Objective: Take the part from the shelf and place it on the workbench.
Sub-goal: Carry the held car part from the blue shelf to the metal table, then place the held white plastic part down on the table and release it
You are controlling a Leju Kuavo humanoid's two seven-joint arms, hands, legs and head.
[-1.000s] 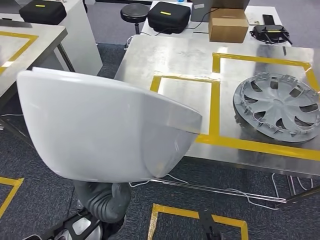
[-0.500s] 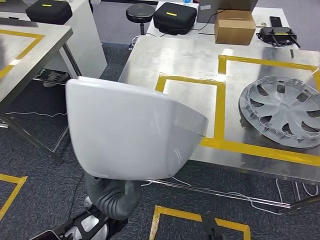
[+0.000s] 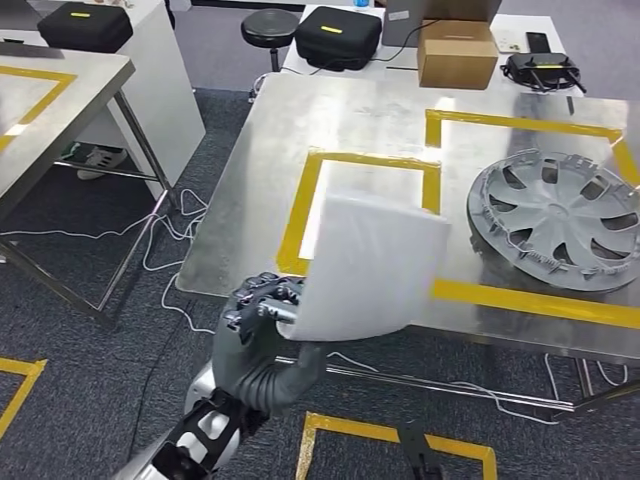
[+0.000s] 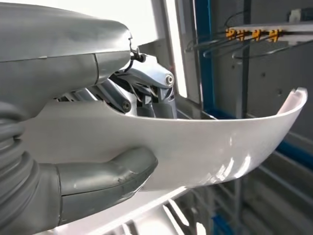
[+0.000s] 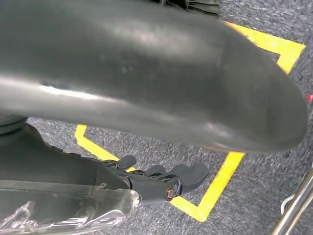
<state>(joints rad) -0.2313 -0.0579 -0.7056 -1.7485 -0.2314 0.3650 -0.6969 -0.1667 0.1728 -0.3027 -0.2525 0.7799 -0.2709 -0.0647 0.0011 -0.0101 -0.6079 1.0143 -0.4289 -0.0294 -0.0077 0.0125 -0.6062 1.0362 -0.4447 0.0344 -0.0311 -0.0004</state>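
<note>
Between the left hand (image 3: 260, 330) fingers (image 4: 147, 93) and thumb: white part (image 3: 370, 265) (pinched), apparently over the tabletop (image 3: 249, 190) edge.

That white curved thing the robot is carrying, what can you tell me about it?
The white part is a smooth, glossy shell that looks like painted plastic, thin-walled and bowed, with one end sweeping up to a pointed tip. The left hand grips it at its near edge, thumb on one face and fingers on the other. It is held above the yellow-taped square at the front of the metal workbench; whether it touches the bench is unclear.
</note>
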